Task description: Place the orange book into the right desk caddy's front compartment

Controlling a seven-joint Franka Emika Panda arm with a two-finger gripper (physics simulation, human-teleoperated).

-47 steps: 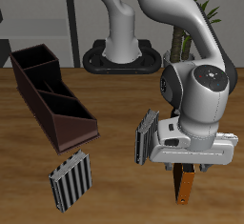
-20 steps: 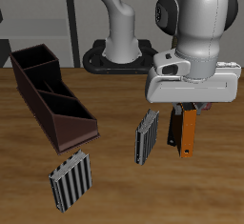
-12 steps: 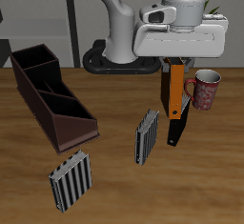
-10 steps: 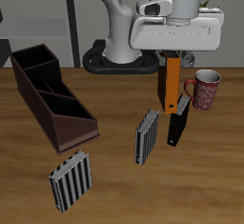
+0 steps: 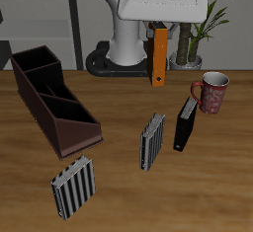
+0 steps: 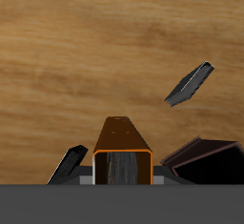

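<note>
The pincer [image 5: 161, 23] holds the orange book [image 5: 159, 56] by its top, hanging upright (long axis vertical) high above the surface [image 5: 217, 167]; the right desk caddy [image 5: 51, 100] lies well aside, its front compartment [image 5: 77, 132] nearest the front edge.

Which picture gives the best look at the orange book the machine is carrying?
The exterior view: the orange book hangs in the air, nearly its full length visible. The wrist view shows only its end, seen along its length.

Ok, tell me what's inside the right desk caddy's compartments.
The right desk caddy shows only dark brown walls and dividers; no book shows inside. The compartment floors are partly hidden by those walls.
</note>
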